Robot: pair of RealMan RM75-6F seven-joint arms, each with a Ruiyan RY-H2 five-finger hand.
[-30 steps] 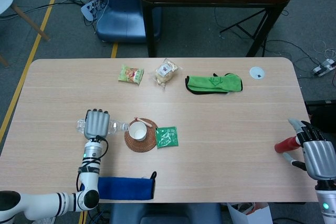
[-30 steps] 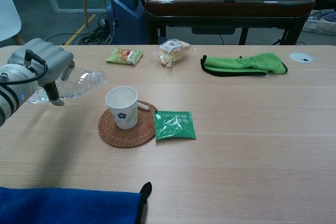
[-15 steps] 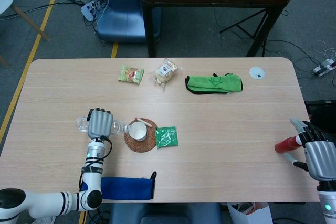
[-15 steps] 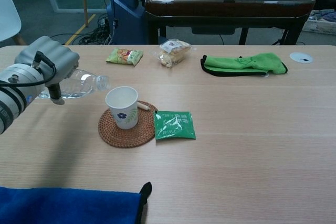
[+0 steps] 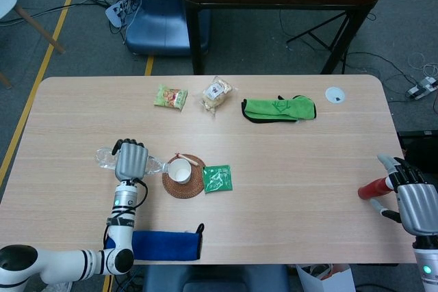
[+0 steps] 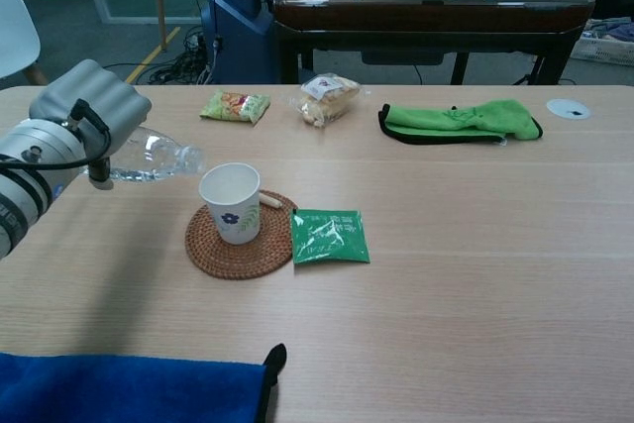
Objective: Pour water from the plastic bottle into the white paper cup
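My left hand (image 5: 130, 160) (image 6: 87, 111) grips a clear plastic bottle (image 6: 157, 159) (image 5: 154, 165), held on its side with the neck tipped slightly down toward the white paper cup (image 6: 230, 203) (image 5: 179, 170). The bottle's mouth is just left of the cup's rim, a little above it. The cup stands upright on a round woven coaster (image 6: 238, 242) (image 5: 183, 182). No water stream is visible. My right hand (image 5: 414, 203) is at the table's right edge, fingers around a red object (image 5: 373, 189).
A green packet (image 6: 330, 236) lies right of the coaster. Two snack bags (image 6: 236, 105) (image 6: 329, 96) and a green cloth (image 6: 459, 120) lie at the back. A blue cloth (image 6: 129, 389) covers the near left edge. A white disc (image 6: 569, 108) sits far right.
My left hand moved the bottle right toward the cup and tipped its neck lower. The right hand stayed in place.
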